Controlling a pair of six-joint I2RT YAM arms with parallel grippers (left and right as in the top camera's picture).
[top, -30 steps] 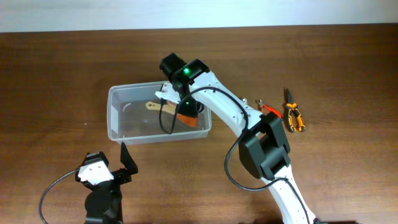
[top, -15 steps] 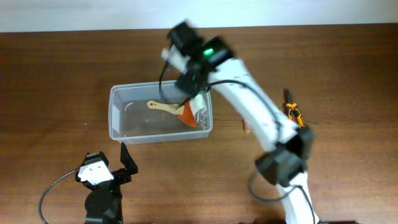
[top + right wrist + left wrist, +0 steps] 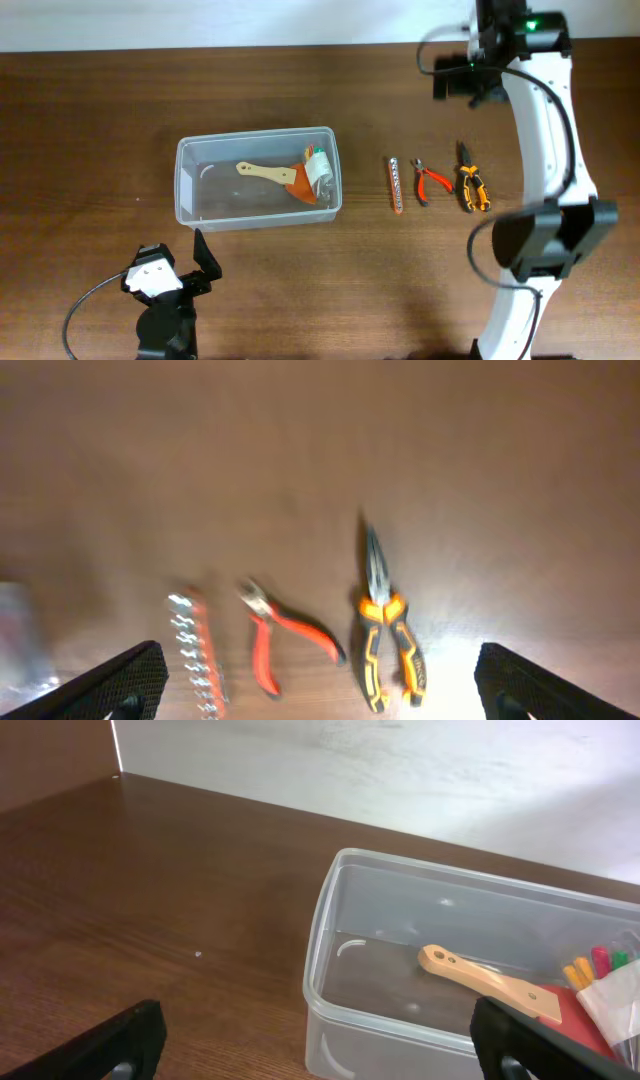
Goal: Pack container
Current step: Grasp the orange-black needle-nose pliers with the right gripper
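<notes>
the left gripper point(image 3: 318, 1055) is held well above the brown wooden table point(image 3: 90, 110), its two black fingers point(image 3: 125, 1042) spread wide apart with nothing between them. directly ahead of it, close by and reaching off toward its right finger, stands the clear colourless plastic rectangular container point(image 3: 318, 955), upright with its open top showing. it is not touching the fingers. inside, on the half further toward that right finger, lies a spatula with a pale wooden handle and an orange-red blade point(image 3: 492, 984), its handle pointing back across the container's floor. just beyond the blade rests a small clear plastic bag of coloured sticks point(image 3: 612, 990), against the end wall.

the right gripper point(image 3: 320, 695) is raised high near the far edge of the table, its fingers point(image 3: 520, 682) also held wide apart and empty. its wrist view is blurred. below it, between the two fingers as its camera sees them, three hand tools lie in a row on the bare wood, near one another but not touching. toward its left finger is an orange strip holding small silver bits point(image 3: 195, 650), in the middle a pair of red-handled cutters point(image 3: 285, 642), and toward its right finger a pair of orange-and-black long-nose pliers point(image 3: 385, 635) with the tips pointing away. from above, the container point(image 3: 186, 190) lies well apart from this gripper, out past the strip of bits point(image 3: 395, 185).
</notes>
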